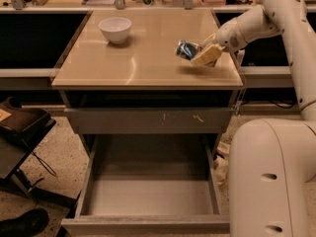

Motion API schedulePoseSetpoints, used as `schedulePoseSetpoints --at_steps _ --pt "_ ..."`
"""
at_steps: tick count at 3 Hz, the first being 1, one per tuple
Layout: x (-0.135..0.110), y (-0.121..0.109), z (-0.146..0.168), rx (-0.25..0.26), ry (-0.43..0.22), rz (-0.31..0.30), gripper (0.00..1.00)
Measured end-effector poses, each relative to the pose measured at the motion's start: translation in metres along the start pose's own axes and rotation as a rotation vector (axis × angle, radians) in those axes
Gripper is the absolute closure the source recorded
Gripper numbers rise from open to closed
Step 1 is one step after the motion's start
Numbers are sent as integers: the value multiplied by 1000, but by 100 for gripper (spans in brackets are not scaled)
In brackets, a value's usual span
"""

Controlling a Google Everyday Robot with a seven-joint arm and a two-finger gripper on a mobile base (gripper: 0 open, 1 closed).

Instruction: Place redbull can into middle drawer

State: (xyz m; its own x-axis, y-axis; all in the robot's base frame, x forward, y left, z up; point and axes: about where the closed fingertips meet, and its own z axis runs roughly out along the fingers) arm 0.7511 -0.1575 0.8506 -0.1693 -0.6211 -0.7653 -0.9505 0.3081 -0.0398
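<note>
Hand (196, 54) pinching redbull can (185, 49), held just above right part of worktop (143, 58), shadow beneath. Middle drawer (148, 194) open below worktop's front edge. You're at carry step: bring can forward past worktop edge, lower into drawer, then release.

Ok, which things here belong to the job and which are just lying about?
Job: can, held in the gripper above the right side of the tabletop; open drawer below.
Lying about: white bowl; scratched drawer front.
</note>
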Motion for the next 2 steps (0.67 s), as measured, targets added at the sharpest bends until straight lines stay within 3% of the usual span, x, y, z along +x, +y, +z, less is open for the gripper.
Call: schedulePoseSetpoints --at_steps 1,2 --pt "-6 5 6 -19 8 -4 100" --pt "-23 38 -16 -74 2 -62 100"
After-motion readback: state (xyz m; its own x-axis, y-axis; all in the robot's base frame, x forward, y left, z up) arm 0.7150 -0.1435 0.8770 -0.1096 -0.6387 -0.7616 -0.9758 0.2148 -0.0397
